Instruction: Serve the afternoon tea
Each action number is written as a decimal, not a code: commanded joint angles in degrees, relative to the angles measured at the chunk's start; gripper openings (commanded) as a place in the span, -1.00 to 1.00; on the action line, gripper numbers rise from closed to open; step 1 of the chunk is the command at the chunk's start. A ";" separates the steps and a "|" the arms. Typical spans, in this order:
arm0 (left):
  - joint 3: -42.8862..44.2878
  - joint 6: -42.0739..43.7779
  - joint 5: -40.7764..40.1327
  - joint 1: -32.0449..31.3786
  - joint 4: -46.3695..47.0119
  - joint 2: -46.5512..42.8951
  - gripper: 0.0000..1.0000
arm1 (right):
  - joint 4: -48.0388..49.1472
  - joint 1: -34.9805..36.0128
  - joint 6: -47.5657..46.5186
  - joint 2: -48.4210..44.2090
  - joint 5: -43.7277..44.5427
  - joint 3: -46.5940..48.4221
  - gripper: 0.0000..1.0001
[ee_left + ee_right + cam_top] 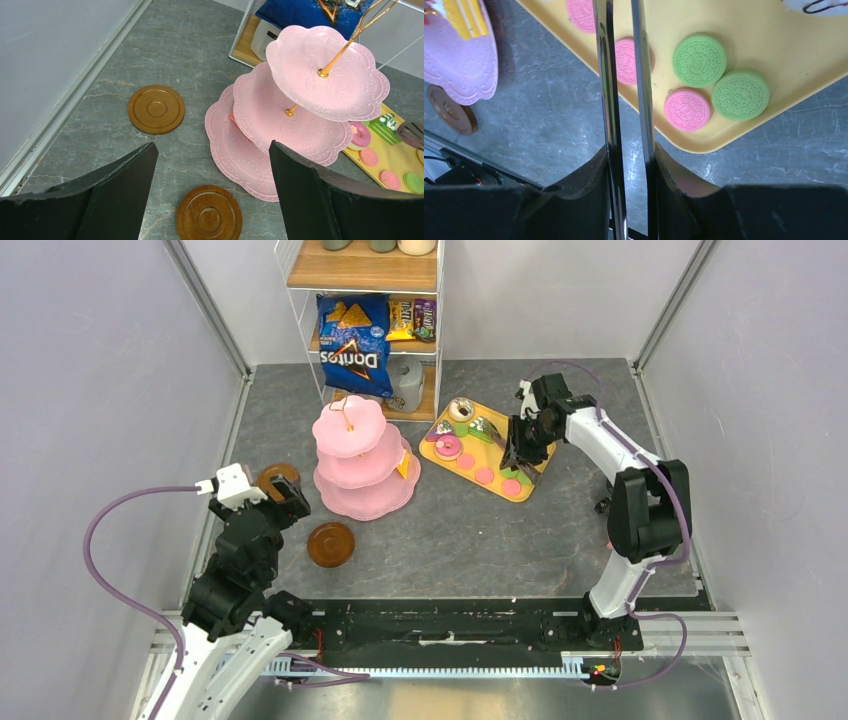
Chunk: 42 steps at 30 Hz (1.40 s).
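Right claw (pixel 629 150) clamping tongs (pixel 606 75), ridged macarons (pixel 699 60), yellow tray (pixel 774 45)

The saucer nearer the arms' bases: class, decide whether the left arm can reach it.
Probably yes: the open left gripper hovers close to that saucer, nothing lies on it, and the pink stand sits beside, not over it.

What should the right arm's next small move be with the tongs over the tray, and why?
Probably open the right gripper a little, spreading the metal tongs for a macaron: a pink one shows between the two tong arms on the yellow tray. Their tips are out of view, so lowering first may be needed.
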 commanded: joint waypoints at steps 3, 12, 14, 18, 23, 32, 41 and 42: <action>-0.07 -0.77 0.11 0.60 2.14 0.47 0.80 | -0.17 0.16 0.69 -5.95 -1.80 -2.51 -0.23; -0.12 -0.76 0.10 0.66 2.14 0.56 0.80 | 0.32 0.59 -5.65 -10.21 10.48 -5.13 -0.14; -0.12 -0.78 0.09 0.65 2.14 0.56 0.81 | 0.60 0.81 -6.06 -9.97 10.04 -5.18 -0.11; -0.10 -0.77 0.09 0.66 2.14 0.61 0.80 | 0.92 2.32 -7.89 -8.96 11.75 -5.18 -0.04; -0.05 -0.73 -0.05 0.59 2.14 0.51 0.81 | 1.22 3.66 -9.28 -7.72 13.68 -5.21 0.02; -0.12 -0.70 -0.08 0.64 2.05 0.50 0.81 | 2.10 5.67 -11.57 -4.60 16.32 -3.60 0.10; -0.09 -0.71 -0.17 0.61 2.09 0.51 0.80 | 2.54 7.10 -13.27 0.59 19.12 -0.24 0.11; -0.12 -0.67 -0.15 0.62 2.06 0.58 0.81 | 2.54 7.32 -13.35 1.38 19.15 0.19 0.11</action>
